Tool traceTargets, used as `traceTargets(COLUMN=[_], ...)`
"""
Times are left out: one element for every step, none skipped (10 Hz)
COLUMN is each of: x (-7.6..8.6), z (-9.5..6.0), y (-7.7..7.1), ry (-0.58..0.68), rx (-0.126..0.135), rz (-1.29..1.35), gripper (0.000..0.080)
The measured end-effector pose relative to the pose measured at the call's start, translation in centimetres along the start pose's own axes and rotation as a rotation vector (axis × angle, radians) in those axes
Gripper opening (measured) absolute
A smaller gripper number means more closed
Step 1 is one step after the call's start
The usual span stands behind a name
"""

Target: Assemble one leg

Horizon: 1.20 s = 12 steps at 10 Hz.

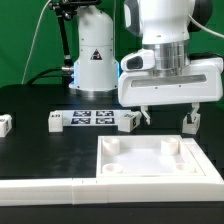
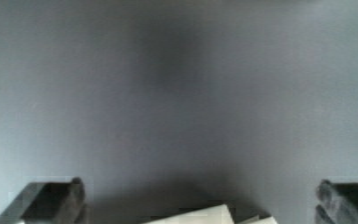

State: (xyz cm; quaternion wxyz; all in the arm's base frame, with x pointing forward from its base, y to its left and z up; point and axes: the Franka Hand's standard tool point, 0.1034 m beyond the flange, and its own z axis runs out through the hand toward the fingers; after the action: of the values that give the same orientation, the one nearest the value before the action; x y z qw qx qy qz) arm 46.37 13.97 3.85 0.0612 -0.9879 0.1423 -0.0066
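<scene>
Several small white legs with tags lie on the black table: one at the exterior view's left edge [image 1: 5, 124], one left of the marker board [image 1: 56, 121], one right of it [image 1: 127, 121], and one by my right fingertip [image 1: 190, 125]. The large white square panel [image 1: 160, 158] lies in front, near the exterior view's right. My gripper [image 1: 168, 114] hangs open and empty above the table, just behind the panel and between the two right-hand legs. In the wrist view the gripper [image 2: 201, 200] shows both dark fingers [image 2: 51, 200] wide apart, with a white corner of the panel [image 2: 211, 214] between them.
The marker board [image 1: 92, 118] lies flat between two legs. A white L-shaped rail [image 1: 60, 188] runs along the table's front edge. A white robot base [image 1: 92, 60] stands at the back, before a green backdrop.
</scene>
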Motion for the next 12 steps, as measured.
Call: traceTargets(x=[-0.1, -0.2, -0.2, -0.7, -2.4, -3.5, -4.3, -5.1, -5.7, -5.5, -5.5, -5.7], z=[0.0, 0.0, 0.0, 0.2, 0.7, 1.0, 1.2, 1.4, 1.5, 1.5, 1.5, 1.6], y=[-0.1, -0.2, -0.3, -0.6, -1.4, -2.1, -2.7, -3.4, -3.8, -3.5, -3.5, -3.3], ry=[-0.003, -0.005, -0.003, 0.001, -0.015, -0.020, -0.026, -0.031, -0.031, -0.045, -0.042, -0.070], rx=[0.005, 0.008, 0.016, 0.020, 0.010, 0.007, 0.004, 0.002, 0.001, -0.003, -0.001, -0.012], rz=[0.078, 0.122, 0.212, 0.272, 0.273, 0.259, 0.250, 0.229, 0.208, 0.187, 0.188, 0.156], gripper=[0.0649, 0.0649, 0.0649, 0.0649, 0.0649, 0.0649, 0.0649, 0.0649, 0.0649, 0.0649, 0.0649, 0.0649])
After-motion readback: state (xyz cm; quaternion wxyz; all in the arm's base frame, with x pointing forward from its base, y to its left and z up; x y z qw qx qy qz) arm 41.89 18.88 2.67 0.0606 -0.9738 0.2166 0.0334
